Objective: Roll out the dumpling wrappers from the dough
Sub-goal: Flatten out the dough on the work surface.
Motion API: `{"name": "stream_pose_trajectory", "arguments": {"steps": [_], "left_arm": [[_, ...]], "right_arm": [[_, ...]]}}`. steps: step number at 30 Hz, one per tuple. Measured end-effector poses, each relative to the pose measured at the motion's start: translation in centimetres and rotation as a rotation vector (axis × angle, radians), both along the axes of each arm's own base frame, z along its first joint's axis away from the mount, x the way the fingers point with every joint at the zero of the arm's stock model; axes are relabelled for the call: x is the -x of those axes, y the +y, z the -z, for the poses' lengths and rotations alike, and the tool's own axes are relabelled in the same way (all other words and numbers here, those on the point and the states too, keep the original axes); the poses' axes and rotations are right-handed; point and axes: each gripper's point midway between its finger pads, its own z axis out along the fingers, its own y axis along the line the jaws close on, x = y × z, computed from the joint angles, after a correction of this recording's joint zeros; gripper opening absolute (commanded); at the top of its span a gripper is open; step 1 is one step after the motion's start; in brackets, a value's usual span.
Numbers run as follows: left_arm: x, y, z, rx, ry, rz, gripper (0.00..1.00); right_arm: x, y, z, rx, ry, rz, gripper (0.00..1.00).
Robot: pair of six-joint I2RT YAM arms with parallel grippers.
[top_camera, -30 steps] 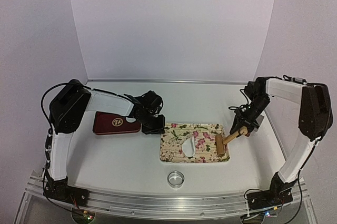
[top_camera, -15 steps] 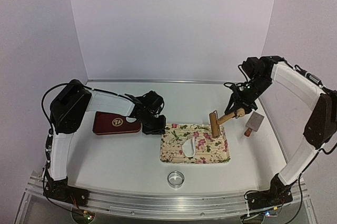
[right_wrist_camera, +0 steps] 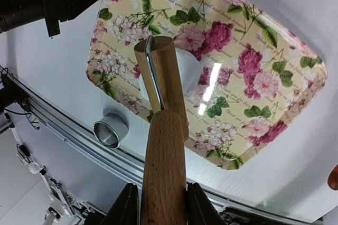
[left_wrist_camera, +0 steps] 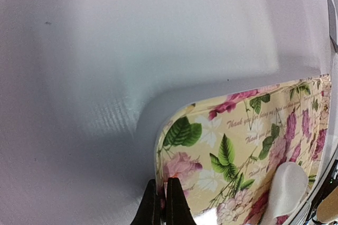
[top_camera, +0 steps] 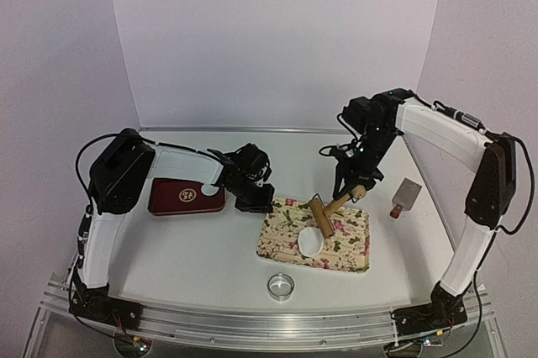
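Observation:
The dough (top_camera: 309, 242) is a white flattened lump in the middle of the floral tray (top_camera: 353, 249). In the left wrist view the dough (left_wrist_camera: 288, 188) shows at the lower right. My right gripper (top_camera: 357, 187) is shut on the handle of the wooden roller (top_camera: 323, 217), whose head hangs tilted just above the dough. In the right wrist view the roller (right_wrist_camera: 161, 77) covers part of the dough (right_wrist_camera: 190, 69), and the fingers (right_wrist_camera: 127, 204) clamp the handle. My left gripper (left_wrist_camera: 162, 184) is shut on the tray's far-left rim (left_wrist_camera: 158, 146). A small white patch on the red box may be a wrapper; I cannot tell.
A shiny metal ring cutter (top_camera: 282, 285) stands in front of the tray, also seen as the ring cutter (right_wrist_camera: 111, 130). A dark red box (top_camera: 181, 197) lies to the left behind my left arm. A scraper with a red handle (top_camera: 405, 197) lies at the right.
My right arm lifted the roller off the tray's right end, swung it up and left, and now holds it over the dough. The left gripper and tray shifted slightly right, the tray turning a little.

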Motion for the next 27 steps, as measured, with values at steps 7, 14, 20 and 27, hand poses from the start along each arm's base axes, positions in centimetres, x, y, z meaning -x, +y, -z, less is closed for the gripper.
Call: {"name": "stream_pose_trajectory", "arguments": {"steps": [7,14,20,27], "left_arm": [[-0.7,-1.5,-0.1,0.000,-0.035,0.082,0.00],[-0.7,-1.7,-0.1,0.003,-0.043,0.102,0.00],[-0.7,-1.7,-0.1,0.003,-0.043,0.102,0.00],[-0.7,-1.7,-0.1,0.003,-0.043,0.102,0.00]], "right_arm": [[0.0,0.4,1.3,0.064,-0.030,-0.135,0.00],[0.3,1.4,1.8,0.080,-0.063,-0.251,0.00],[0.2,1.9,3.0,0.115,-0.073,-0.331,0.00],[0.3,1.8,3.7,0.151,-0.086,-0.373,0.00]]}}
